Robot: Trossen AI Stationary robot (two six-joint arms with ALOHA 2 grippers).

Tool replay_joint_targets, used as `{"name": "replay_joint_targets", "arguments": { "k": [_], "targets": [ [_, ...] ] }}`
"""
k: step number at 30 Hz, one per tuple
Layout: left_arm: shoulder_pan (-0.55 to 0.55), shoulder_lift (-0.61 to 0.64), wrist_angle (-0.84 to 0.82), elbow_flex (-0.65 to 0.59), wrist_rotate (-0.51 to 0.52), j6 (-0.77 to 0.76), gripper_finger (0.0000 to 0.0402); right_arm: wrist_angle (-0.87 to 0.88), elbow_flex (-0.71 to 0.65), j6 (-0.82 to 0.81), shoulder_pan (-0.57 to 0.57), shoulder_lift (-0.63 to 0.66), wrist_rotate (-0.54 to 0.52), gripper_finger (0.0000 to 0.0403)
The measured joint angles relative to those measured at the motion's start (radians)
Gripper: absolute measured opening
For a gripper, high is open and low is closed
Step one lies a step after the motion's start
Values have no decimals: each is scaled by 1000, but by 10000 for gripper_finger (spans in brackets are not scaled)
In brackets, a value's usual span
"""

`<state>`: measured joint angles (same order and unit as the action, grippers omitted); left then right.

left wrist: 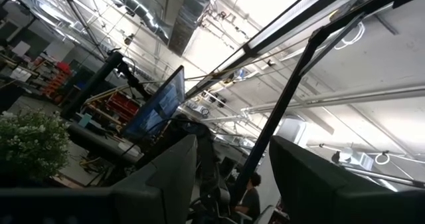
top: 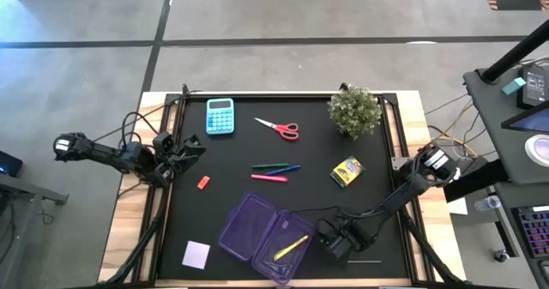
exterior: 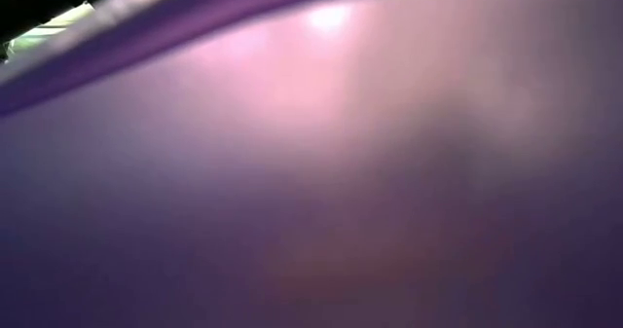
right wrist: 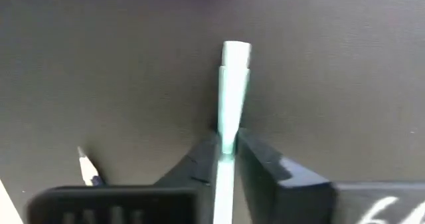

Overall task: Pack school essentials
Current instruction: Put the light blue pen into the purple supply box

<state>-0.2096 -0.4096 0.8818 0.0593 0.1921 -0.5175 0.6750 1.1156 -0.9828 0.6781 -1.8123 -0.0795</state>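
Observation:
The translucent purple case lies open near the table's near edge with a yellow pen inside; it fills the low view. My right gripper sits just right of it, low over the mat, shut on a pale mint pen. Green and blue pens and a pink pen lie mid-table. The red-handled scissors lie farther back, the yellow crayon box to the right, and the lilac note pad near-left. My left gripper waits open at the left edge. My right gripper pinches the pale mint pen between its two fingertips. The pen runs along the fingers, and its far end sticks out past them over the black mat. Whether the pen rests on the mat or is lifted, I cannot tell.
A teal calculator and a potted plant stand along the far edge. A small red eraser lies left of the pens. A pencil lies on the mat beside my right gripper. The frame's posts line both table sides.

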Motion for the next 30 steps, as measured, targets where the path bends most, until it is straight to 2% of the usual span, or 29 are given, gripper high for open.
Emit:
{"name": "replay_joint_targets", "arguments": {
  "k": [7, 17, 24, 30],
  "targets": [
    [0, 0, -1, 0, 4, 0, 176, 22, -8, 31, -2, 19, 6, 16],
    [0, -1, 1, 2, 8, 0, 176, 99, 3, 128, -25, 193, -6, 14],
    [0, 0, 0, 2, 27, 0, 176, -77, 4, 449, -84, 281, -81, 13],
    [0, 0, 1, 4, 27, -1, 176, -356, 4, 758, -179, 249, -68, 13]
  ]
}}
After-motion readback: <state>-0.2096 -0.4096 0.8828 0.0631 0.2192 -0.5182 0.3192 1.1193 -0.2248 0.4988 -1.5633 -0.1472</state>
